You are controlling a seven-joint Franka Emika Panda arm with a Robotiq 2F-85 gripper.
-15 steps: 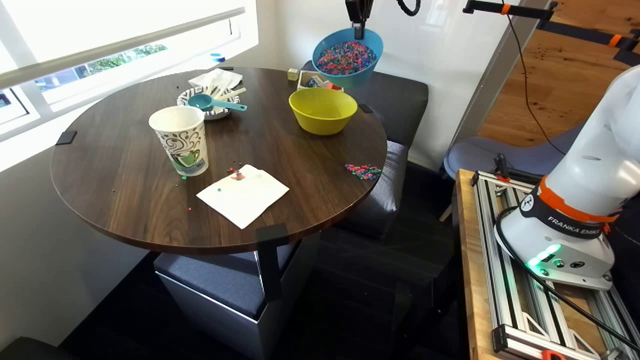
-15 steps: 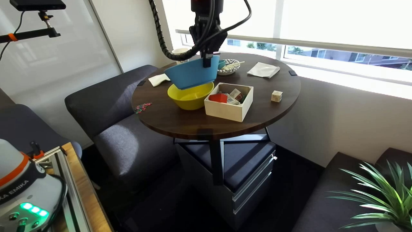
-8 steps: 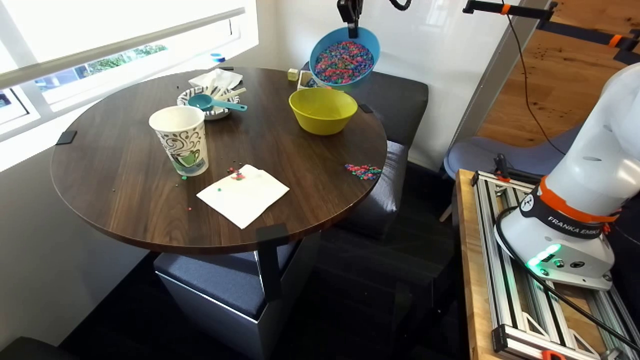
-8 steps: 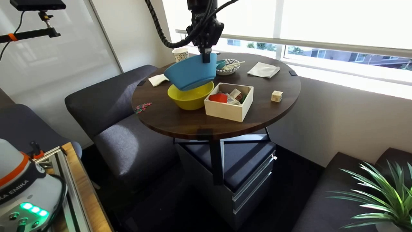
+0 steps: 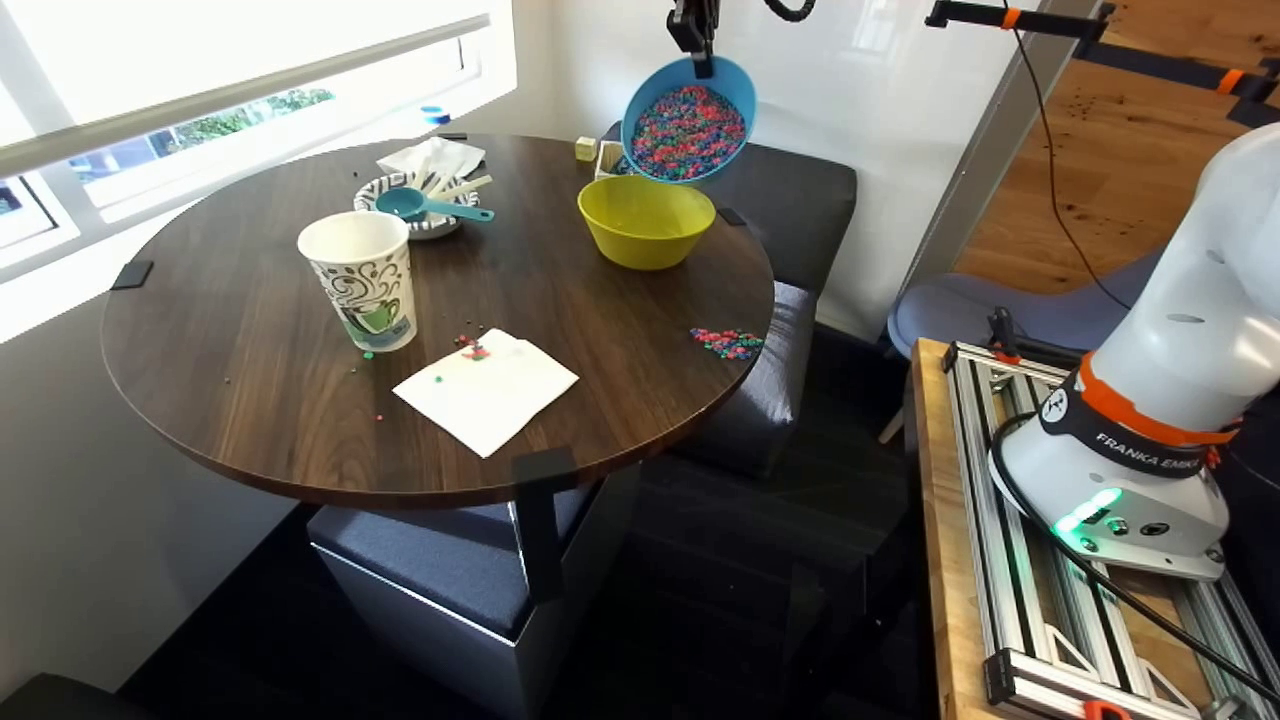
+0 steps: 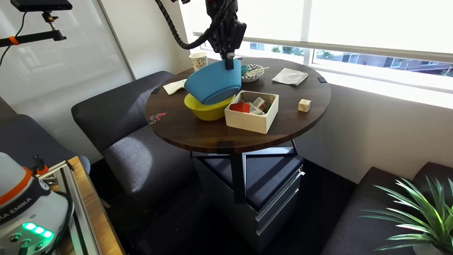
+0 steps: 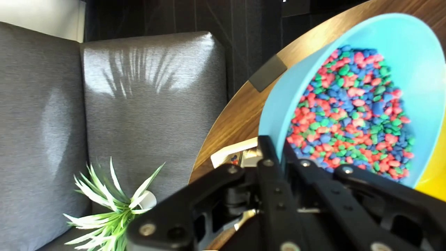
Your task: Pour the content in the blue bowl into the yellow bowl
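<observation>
My gripper (image 7: 278, 148) is shut on the rim of the blue bowl (image 7: 414, 66), one finger inside and one outside. The blue bowl hangs tilted above the table in both exterior views (image 5: 742, 85) (image 6: 212, 81). The content (image 7: 352, 115), a heap of small red, blue and green pieces, lies in it and reaches near its lower rim (image 5: 690, 135). The yellow bowl (image 5: 647, 235) stands upright on the table, below and close to the blue bowl's lower side. Its visible inside is bare. The blue bowl partly covers it in an exterior view (image 6: 205, 112).
A white wooden box (image 6: 247, 122) with blocks stands beside the yellow bowl. Spilled pieces (image 5: 728, 343) lie near the table edge. A paper cup (image 5: 360, 285), a napkin (image 5: 490, 395), a patterned dish with a teal scoop (image 5: 425, 205) and a small wooden cube (image 6: 304, 105) are on the table.
The blue bowl has tipped further, its lower rim dropping towards the yellow bowl. The gripper has shifted slightly and tilted with it. The content has slid towards the lower rim.
</observation>
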